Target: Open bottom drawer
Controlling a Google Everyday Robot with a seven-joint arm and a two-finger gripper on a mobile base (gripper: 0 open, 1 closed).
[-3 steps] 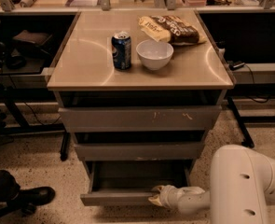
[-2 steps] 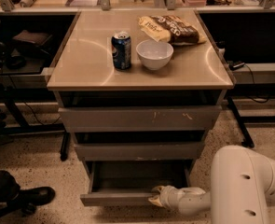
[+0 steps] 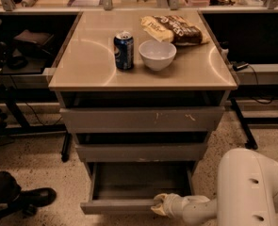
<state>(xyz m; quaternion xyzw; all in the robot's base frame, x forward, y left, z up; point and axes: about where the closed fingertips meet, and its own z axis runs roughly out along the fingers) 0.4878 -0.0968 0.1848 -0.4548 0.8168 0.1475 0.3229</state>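
Note:
The bottom drawer [image 3: 117, 206] is the lowest of three grey fronts and stands pulled out, showing its grey box interior [image 3: 138, 180]. My gripper [image 3: 159, 205] is at the right part of the drawer's front edge, at the top lip. My white arm [image 3: 251, 192] reaches in from the lower right. The middle drawer [image 3: 141, 152] and the top drawer [image 3: 141, 119], which has pale scratches, are both slightly ajar.
On the cabinet top [image 3: 91, 65] stand a blue soda can [image 3: 123, 51], a white bowl [image 3: 157, 54] and a chip bag [image 3: 174, 29]. A person's black shoe [image 3: 32, 197] is on the floor at the lower left. Dark desk frames flank the cabinet.

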